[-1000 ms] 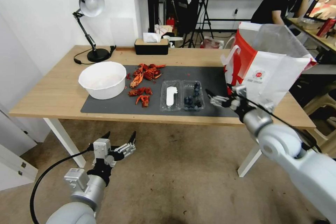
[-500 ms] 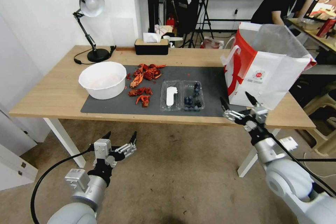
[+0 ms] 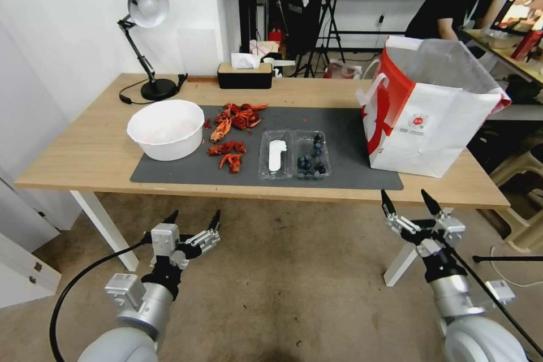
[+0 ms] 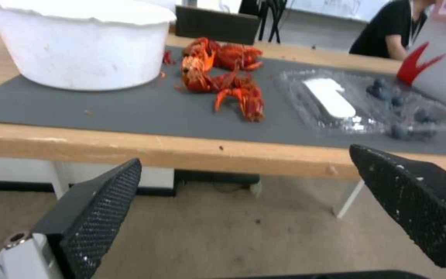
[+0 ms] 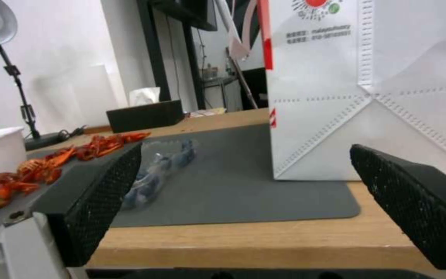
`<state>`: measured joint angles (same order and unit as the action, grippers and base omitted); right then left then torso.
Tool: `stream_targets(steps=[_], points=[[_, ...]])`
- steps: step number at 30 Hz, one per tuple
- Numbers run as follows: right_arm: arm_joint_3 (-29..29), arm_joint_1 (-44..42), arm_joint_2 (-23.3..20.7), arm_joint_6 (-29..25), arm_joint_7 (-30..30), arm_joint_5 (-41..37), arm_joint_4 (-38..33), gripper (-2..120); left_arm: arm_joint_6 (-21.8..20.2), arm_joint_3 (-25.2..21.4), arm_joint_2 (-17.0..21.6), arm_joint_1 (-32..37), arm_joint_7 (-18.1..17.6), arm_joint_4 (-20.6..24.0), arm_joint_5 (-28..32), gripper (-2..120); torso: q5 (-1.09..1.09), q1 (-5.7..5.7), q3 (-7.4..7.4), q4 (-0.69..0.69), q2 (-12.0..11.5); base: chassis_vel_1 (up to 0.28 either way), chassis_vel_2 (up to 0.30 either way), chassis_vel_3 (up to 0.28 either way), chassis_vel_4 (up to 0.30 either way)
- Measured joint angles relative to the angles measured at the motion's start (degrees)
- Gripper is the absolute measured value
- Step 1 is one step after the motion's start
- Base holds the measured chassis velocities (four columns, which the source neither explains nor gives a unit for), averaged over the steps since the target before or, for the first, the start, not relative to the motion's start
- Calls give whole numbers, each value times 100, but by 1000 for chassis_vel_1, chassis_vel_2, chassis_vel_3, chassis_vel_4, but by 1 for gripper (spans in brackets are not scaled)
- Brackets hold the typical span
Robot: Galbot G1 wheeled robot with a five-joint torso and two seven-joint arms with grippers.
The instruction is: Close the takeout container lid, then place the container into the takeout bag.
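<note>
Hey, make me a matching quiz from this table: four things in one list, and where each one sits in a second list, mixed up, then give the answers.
Things:
1. white bowl
2. takeout bag
3. takeout container
4. lamp

Places:
A. open flat in the middle of the grey mat
B. standing at the table's right end
C. far left corner of the table
D. left end of the mat

Pairs: 1-D, 2-B, 3-A, 4-C
</note>
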<state>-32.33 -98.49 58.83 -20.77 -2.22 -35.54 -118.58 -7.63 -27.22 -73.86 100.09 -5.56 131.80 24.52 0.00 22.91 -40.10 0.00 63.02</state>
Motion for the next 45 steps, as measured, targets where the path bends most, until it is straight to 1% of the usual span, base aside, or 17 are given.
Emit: stream_targets(steps=[3,7,10,13,15,16,17,19,23,25,27,29,30,33,38,40,45], points=[[175,210,-60,77,13,-2,11,100,573,56,-36,-57,-266,-109,143,100,-1,0,0,0,0,0,0,0,0],[353,492,-192,201,23,-25,72,100,969,123,-49,-204,-593,-126,439,100,1,2,0,1,0,0,0,0,0],[391,549,-235,253,28,-27,95,100,999,233,4,-339,-693,-127,768,100,1,2,0,2,0,0,0,0,0],[392,548,-270,278,31,-32,107,100,855,464,71,-565,-1013,-79,1307,100,0,2,0,-1,0,0,0,0,0],[372,543,-296,285,34,-46,107,100,629,658,102,-834,-1409,23,2000,100,1,2,0,0,0,0,0,0,0],[372,543,-296,285,34,-46,107,100,629,658,102,-834,-1409,23,2000,100,1,2,0,0,0,0,0,0,0],[355,540,-314,291,48,-51,107,100,472,789,102,-1094,-1708,68,2495,100,0,2,-1,-1,0,0,0,0,0],[349,538,-329,308,64,-49,98,100,378,934,86,-1443,-2023,77,3114,100,0,2,-1,-1,0,0,0,0,0],[349,537,-330,330,69,-37,77,100,333,1048,62,-1736,-2232,32,3528,100,1,2,-1,0,0,0,0,0,0],[346,530,-329,348,70,-13,61,100,245,1142,49,-1944,-2471,6,3802,100,0,2,-1,0,0,0,0,0,0],[335,496,-314,372,70,42,28,100,161,1258,60,-2211,-2882,22,4224,100,-1,2,-1,0,0,0,0,0,0],[334,491,-311,373,70,49,25,100,157,1265,65,-2229,-2914,26,4257,100,-1,2,-1,0,0,0,0,0,0],[328,431,-263,392,62,130,-16,100,136,1298,155,-2419,-3219,70,4599,100,1,1,-1,0,0,0,0,0,0],[327,362,-171,406,38,252,-64,100,85,1373,370,-2720,-3710,134,5114,100,0,1,0,1,0,0,0,0,0],[326,346,-126,415,27,310,-77,100,51,1517,600,-2927,-3915,156,5311,100,-1,1,-1,0,0,0,0,0,0],[332,342,-80,420,20,363,-78,100,31,1682,826,-3098,-4001,155,5428,100,0,1,0,0,0,0,0,0,0],[333,370,-58,423,14,380,-47,100,40,1975,826,-3356,-3996,-101,5440,100,0,1,-1,1,0,0,0,0,0]])
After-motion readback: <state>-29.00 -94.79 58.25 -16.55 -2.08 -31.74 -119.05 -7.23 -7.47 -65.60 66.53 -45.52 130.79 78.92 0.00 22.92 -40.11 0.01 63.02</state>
